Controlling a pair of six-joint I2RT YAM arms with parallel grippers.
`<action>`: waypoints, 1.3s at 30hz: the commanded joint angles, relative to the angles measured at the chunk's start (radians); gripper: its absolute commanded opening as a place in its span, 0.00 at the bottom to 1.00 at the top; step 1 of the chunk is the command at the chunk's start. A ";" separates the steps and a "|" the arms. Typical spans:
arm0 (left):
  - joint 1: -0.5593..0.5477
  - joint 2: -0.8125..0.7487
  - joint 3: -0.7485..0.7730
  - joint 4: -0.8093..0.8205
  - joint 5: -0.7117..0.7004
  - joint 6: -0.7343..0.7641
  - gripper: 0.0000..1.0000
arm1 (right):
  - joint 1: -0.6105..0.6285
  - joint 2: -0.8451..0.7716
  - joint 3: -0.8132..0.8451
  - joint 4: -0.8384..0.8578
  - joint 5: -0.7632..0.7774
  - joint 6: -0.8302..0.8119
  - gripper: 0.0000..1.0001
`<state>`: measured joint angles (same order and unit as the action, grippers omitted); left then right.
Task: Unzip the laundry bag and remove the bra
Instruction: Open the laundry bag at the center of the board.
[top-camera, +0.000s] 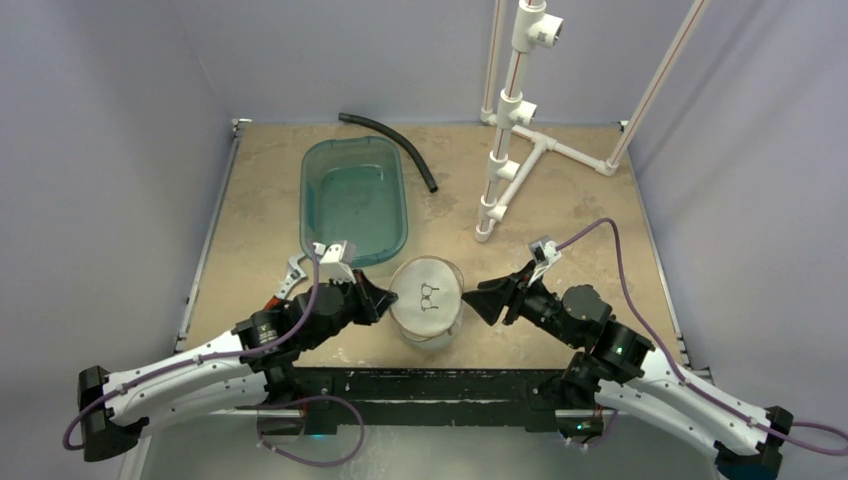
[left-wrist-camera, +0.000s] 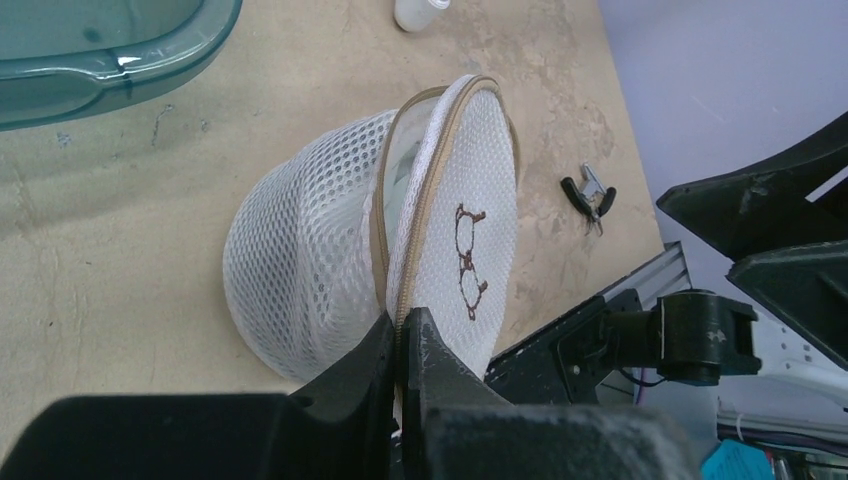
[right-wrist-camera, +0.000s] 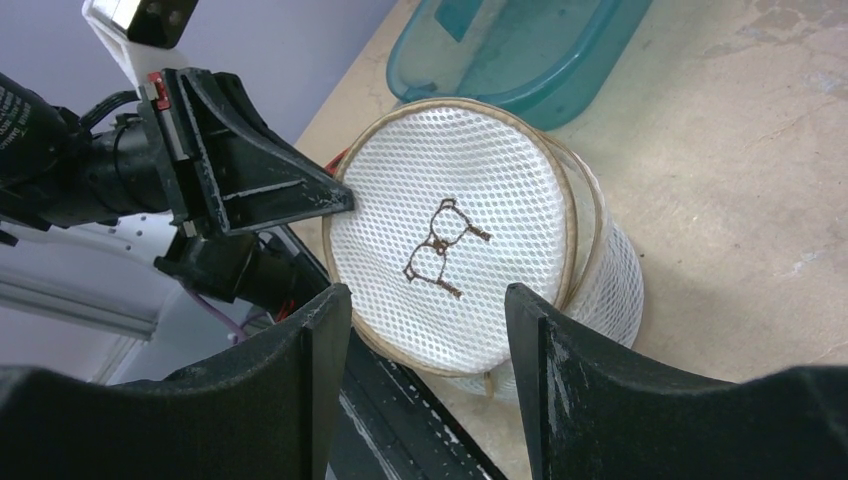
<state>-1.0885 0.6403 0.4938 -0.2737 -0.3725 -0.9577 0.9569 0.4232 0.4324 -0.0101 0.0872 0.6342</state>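
Nearest me, my left hand (left-wrist-camera: 402, 325) is pinched tight on the tan zip seam at the left rim of the bag (left-wrist-camera: 300, 260). The fingers cover that spot, so I cannot tell whether it has the pull or only the tape. My right hand (right-wrist-camera: 428, 300) hangs wide just beside the bag's right side, its fingers framing the lid (right-wrist-camera: 450, 180) without touching it. The bag stands upright on the bench (top-camera: 600, 220) near the front edge, between the two hands. In both wrist views the lid's rim stands off the body's rim along part of its round, so I judge the zip partly undone. No bra shows, and the mesh hides whatever is inside.

To do this step well, I would bring the right hand in to clamp the body just below the seam, so the soft mesh cannot spin or crumple. Then I would draw the left hand round the rim along the zip's curve, slowly, never straight outward. A straight pull would likely drag or tip the bag toward the bench edge.

The tub (top-camera: 353, 198) sits just behind the bag, near enough to snag my left wrist on a wide sweep. The hose (top-camera: 395, 143) and pipe frame (top-camera: 510, 130) farther back are well apart.
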 joint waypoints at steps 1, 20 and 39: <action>0.003 -0.020 0.050 0.060 0.029 0.066 0.00 | -0.001 -0.001 0.044 0.012 0.015 -0.016 0.61; -0.035 0.178 0.207 0.156 0.328 0.463 0.00 | -0.002 -0.037 0.197 -0.098 0.098 -0.024 0.64; -0.404 0.456 0.387 0.180 0.166 0.710 0.08 | -0.002 -0.052 0.328 -0.218 0.199 -0.040 0.65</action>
<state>-1.4033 1.0515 0.8253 -0.1272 -0.1471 -0.2985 0.9554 0.3973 0.7513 -0.2096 0.2283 0.6094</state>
